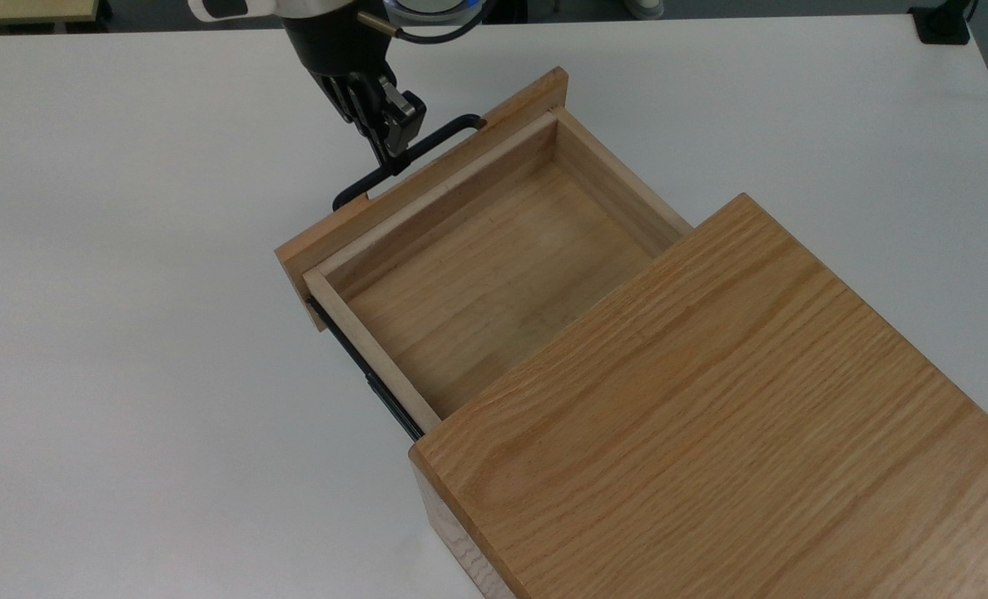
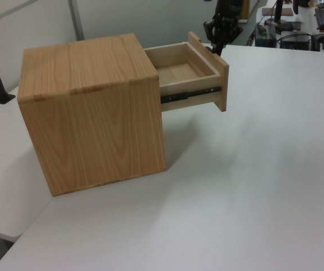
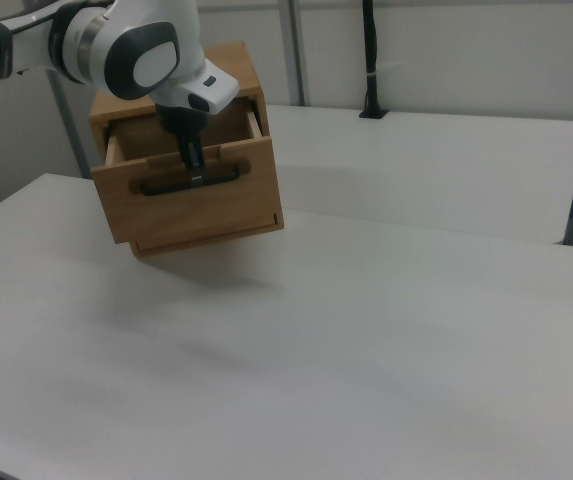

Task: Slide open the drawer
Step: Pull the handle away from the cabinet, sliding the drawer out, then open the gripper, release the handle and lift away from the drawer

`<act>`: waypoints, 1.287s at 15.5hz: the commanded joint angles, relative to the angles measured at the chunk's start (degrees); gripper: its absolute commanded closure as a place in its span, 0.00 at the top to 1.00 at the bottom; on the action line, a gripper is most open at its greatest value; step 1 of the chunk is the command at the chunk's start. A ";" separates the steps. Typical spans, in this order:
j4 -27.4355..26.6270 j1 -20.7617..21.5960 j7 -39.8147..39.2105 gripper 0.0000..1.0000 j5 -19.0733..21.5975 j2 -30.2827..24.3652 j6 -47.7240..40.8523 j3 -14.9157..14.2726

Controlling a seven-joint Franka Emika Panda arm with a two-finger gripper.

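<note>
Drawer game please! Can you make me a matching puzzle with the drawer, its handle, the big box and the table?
Things:
1. drawer
2. handle
3. box casing
4. table

States:
A. white, under everything
B. thin black bar, held by the gripper
C. pulled out, nothing inside
D. broad grained wooden top

Pairs: 1-C, 2-B, 3-D, 4-A

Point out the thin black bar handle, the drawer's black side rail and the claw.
Thin black bar handle (image 1: 444,137), top view, upper stretch.
Black side rail (image 2: 190,94), left view, mid-length.
Claw (image 1: 392,162), top view, between fingertips.
</note>
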 commanded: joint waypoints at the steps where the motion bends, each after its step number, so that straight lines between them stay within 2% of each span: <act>1: -2.12 -0.85 -2.39 0.09 -1.06 -3.15 -2.75 -0.93; 4: -2.12 -0.94 -2.39 0.83 -1.24 -3.24 -2.84 -0.93; 6: -2.03 -0.77 -2.04 0.97 -4.74 -3.33 -2.84 -0.84; 9: -1.85 -0.77 -2.47 1.00 -5.89 -3.94 -3.54 -0.93; 10: -1.68 -0.86 -2.91 1.00 -7.46 -4.64 -4.59 -0.84; 12: -1.59 -1.03 -6.41 1.00 -9.41 -6.39 -6.52 -0.93; 16: -1.59 -1.74 -13.09 1.00 -9.50 -8.25 -8.64 -1.98; 20: -1.76 -1.65 -27.48 1.00 -12.65 -9.21 -12.50 -1.98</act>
